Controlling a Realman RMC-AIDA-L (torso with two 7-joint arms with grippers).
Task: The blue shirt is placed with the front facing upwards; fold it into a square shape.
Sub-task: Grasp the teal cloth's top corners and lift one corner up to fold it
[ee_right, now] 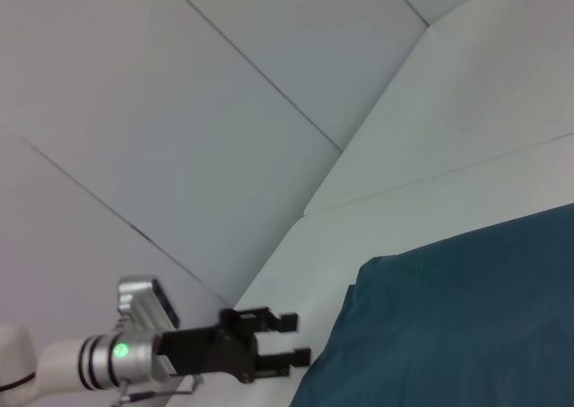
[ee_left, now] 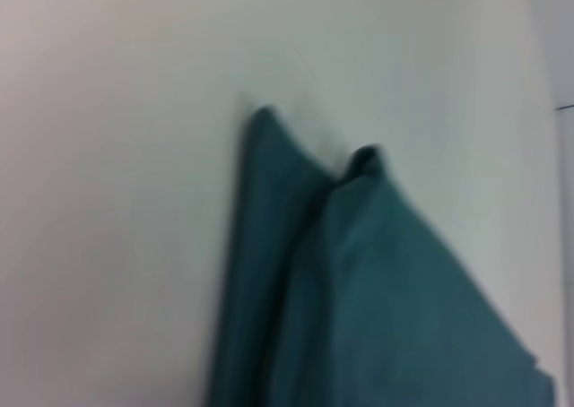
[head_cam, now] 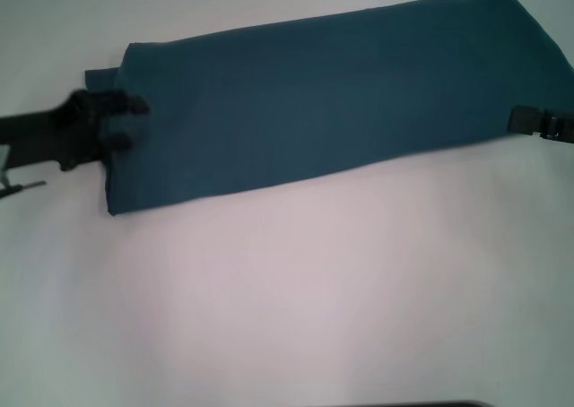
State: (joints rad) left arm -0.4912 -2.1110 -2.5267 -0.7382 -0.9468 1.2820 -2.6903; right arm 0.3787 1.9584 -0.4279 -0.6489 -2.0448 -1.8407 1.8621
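In the head view the blue shirt (head_cam: 332, 102) lies on the white table (head_cam: 287, 290) as a long folded band running from near left to far right, with no print showing. The left gripper (head_cam: 133, 122) sits at the band's left end with its two fingers spread apart, tips over the cloth edge but nothing pinched; the right gripper (head_cam: 538, 123) hovers above the right end, and whether it is open or closed cannot be told there. To do the next fold well, I judge both ends should be pinched through every layer at matching points, then one end carried squarely over the other so the edges align. The left wrist view shows only the shirt's end (ee_left: 359, 281), two raised corners over stacked layers, near the camera. The right wrist view shows the left gripper (ee_right: 291, 340) open just beside the shirt's (ee_right: 466, 317) edge, apparently apart from it.
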